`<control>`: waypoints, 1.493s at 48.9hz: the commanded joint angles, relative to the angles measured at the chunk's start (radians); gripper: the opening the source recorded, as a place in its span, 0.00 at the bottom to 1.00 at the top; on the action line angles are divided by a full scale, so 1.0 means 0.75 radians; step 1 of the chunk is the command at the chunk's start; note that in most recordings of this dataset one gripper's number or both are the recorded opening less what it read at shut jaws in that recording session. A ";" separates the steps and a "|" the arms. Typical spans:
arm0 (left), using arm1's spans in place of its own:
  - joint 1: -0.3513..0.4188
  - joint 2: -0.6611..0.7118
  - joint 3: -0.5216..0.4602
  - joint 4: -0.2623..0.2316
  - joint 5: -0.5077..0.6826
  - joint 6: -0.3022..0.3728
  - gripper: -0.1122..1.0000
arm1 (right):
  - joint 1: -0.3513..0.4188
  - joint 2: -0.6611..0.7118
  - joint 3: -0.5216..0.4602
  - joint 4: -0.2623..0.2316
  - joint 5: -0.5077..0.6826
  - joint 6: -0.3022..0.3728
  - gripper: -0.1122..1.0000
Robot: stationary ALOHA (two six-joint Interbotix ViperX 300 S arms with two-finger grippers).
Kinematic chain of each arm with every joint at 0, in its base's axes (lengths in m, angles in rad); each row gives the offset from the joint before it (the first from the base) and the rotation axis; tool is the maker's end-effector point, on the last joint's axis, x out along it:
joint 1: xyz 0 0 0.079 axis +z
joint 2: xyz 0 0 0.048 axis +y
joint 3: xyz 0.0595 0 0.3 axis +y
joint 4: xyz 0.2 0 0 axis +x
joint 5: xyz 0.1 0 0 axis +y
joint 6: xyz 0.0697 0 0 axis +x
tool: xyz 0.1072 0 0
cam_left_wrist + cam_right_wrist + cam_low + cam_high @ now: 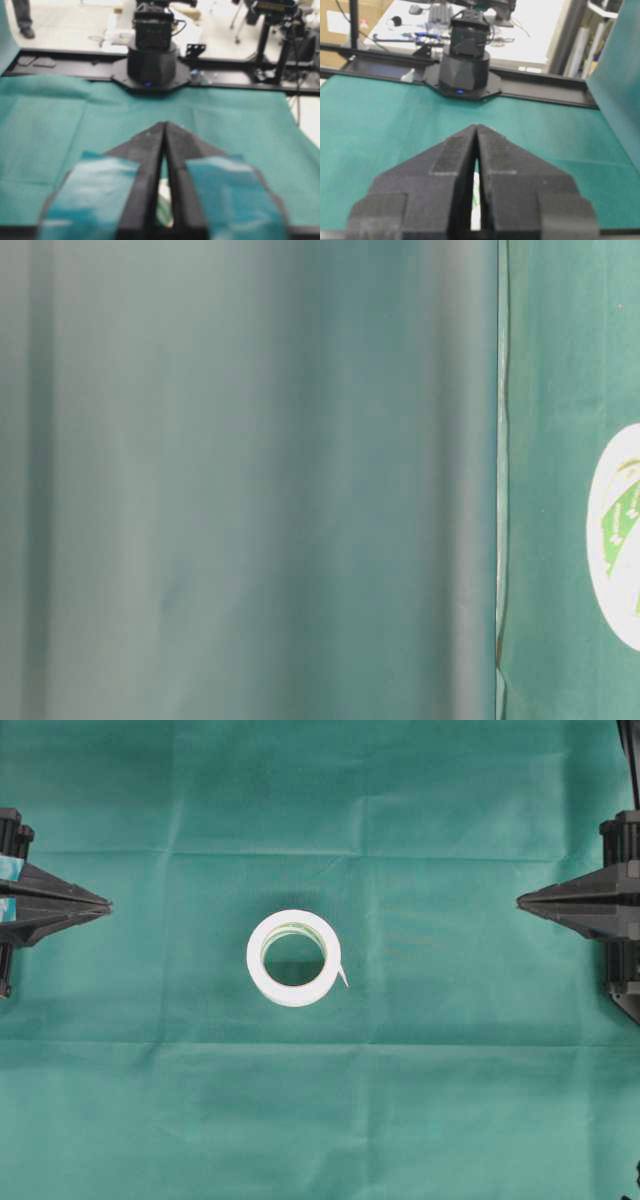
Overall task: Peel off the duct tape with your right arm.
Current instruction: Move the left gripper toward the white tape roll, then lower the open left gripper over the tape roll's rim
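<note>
- The duct tape (294, 958) lies flat at the middle of the green cloth (450, 1100).
- The right claw (522, 901) sits well apart, tips together, holding nothing.

A green cloth (450, 1100) covers the tabletop, creased in straight folds. The tape (294, 958) lies flat on it mid-table, well apart from every edge.

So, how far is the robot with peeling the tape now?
Nothing looks done yet. The duct tape lies flat mid-cloth, its loose strip end only slightly lifted. Nothing is in hand: the right gripper is shut and empty at the right edge, the left gripper likewise at the left. Reaching, gripping and peeling remain.
</note>
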 commanded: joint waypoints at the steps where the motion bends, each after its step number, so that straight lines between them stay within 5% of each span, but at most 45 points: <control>1: -0.006 0.006 -0.012 0.000 -0.010 -0.004 0.26 | -0.002 -0.002 -0.016 0.002 -0.014 0.004 0.01; 10: -0.006 0.006 -0.010 -0.002 -0.012 -0.004 0.73 | -0.004 -0.008 -0.004 0.002 -0.014 0.004 0.07; 17: -0.008 0.006 -0.014 -0.002 -0.012 -0.004 0.98 | -0.002 -0.008 0.000 0.002 -0.018 0.006 0.29; 26: -0.008 0.022 -0.022 -0.002 -0.012 -0.004 0.98 | -0.002 -0.016 0.000 0.002 -0.022 0.006 0.73; 48: -0.027 0.100 -0.055 -0.002 -0.033 -0.004 0.98 | -0.004 -0.020 0.006 0.002 -0.018 0.006 0.72; 73: -0.027 0.509 -0.268 -0.002 -0.209 0.000 0.98 | -0.004 -0.020 0.006 0.002 -0.016 0.006 0.72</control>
